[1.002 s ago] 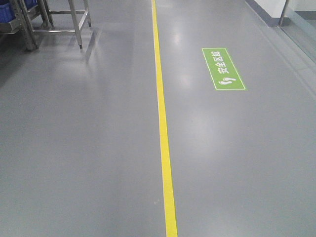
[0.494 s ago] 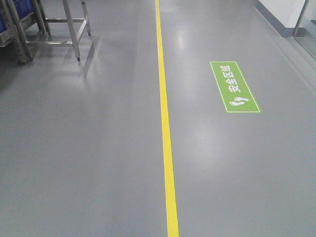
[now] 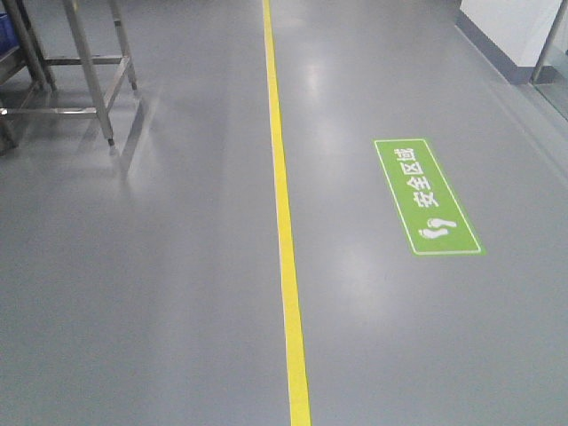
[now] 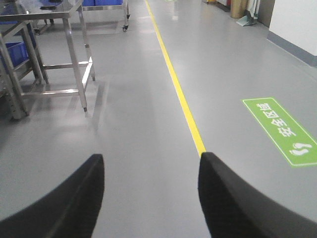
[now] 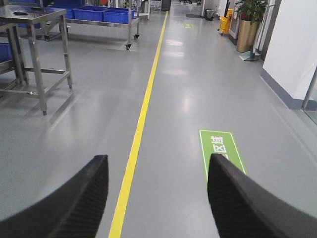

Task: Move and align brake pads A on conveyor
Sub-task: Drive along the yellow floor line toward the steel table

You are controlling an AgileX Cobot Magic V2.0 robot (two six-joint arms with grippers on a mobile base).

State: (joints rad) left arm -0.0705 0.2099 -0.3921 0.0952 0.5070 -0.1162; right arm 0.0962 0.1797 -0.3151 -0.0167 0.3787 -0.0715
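Floor [image 3: 160, 293] fills every view, grey and glossy, and the yellow line [image 3: 282, 222] running along it serves as the marker. Left of the line stands the legged steel surface [image 3: 89, 60], with blue bins [image 5: 89, 12] farther along that side. Right of the line lies a green floor sign [image 3: 428, 197] with white characters and a footprint, and farther right the foot of a white wall [image 3: 506, 22]. No brake pads A and no conveyor show anywhere, so their place relative to the line cannot be told.

The left fingers [image 4: 69, 203] are spread wide with nothing between them. The right fingers [image 5: 74, 198] are likewise spread and empty, the line showing in their gap.

By my reading the step in hand is travel: the base is out in an aisle, not at a workstation, and no handling has begun. The next move calls for driving up to the conveyor until belt and pads come into view, with both arms held clear of the steel legs, then settling on which pad to take first.
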